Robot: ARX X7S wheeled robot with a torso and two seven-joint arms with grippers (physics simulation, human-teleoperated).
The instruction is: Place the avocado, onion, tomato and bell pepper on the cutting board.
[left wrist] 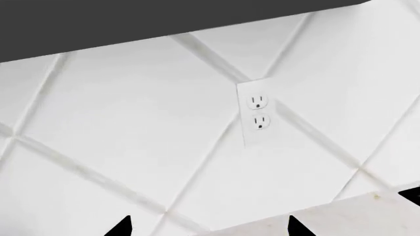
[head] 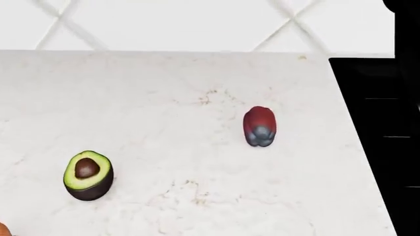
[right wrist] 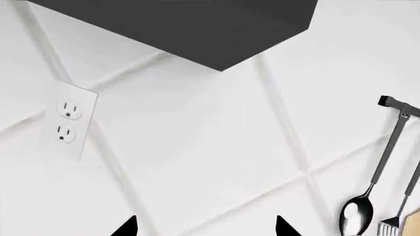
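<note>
Avocado and bell pepper wait on the counter; both arms face the wall.

Head view: the avocado (head: pixel 88 175) lies near-left on the counter (head: pixel 164 98), the bell pepper (head: pixel 260 126) well apart, mid-right.
Left wrist: left end effector (left wrist: pixel 208 227) spread wide, empty, facing a wall outlet (left wrist: pixel 258 113).
Right wrist: right end effector (right wrist: pixel 206 226) likewise wide, a hanging spoon (right wrist: pixel 359 212) to one side.

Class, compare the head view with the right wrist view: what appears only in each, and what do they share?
Only the head view shows the avocado, the bell pepper and the marble counter. Only the right wrist view shows a wall outlet, a hanging spoon and the right gripper, its fingertips apart. Both show the white diamond-tiled wall.
</note>
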